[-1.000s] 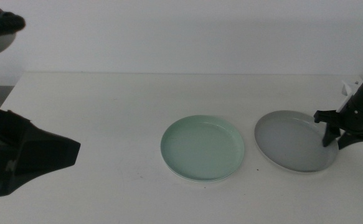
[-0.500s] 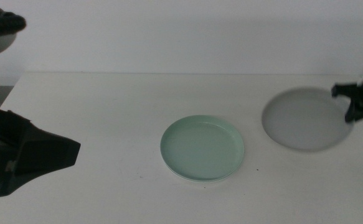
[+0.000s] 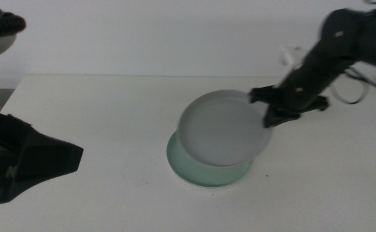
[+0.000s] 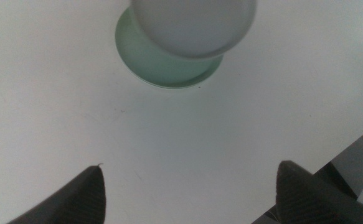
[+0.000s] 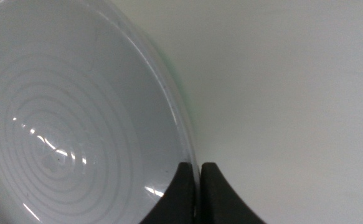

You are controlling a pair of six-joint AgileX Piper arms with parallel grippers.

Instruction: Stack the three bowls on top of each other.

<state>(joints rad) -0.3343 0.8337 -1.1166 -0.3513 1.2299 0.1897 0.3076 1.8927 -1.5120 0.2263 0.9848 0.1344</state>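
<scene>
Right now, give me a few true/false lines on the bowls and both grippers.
1. The right gripper is clamped on the grey bowl's rim. True.
2. The grey bowl is over the green bowl. True.
3. The left gripper holds a bowl. False: open, empty, apart from the bowls.
4. The green bowl sits on top of the grey one. False: it lies under it, on the table.
5. A white bowl is on the table. False: none visible.

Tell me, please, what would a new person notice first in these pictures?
First, the grey bowl, held by its rim in the right gripper above the mint green bowl near the table's middle. The left gripper waits open over bare table at the left.
</scene>
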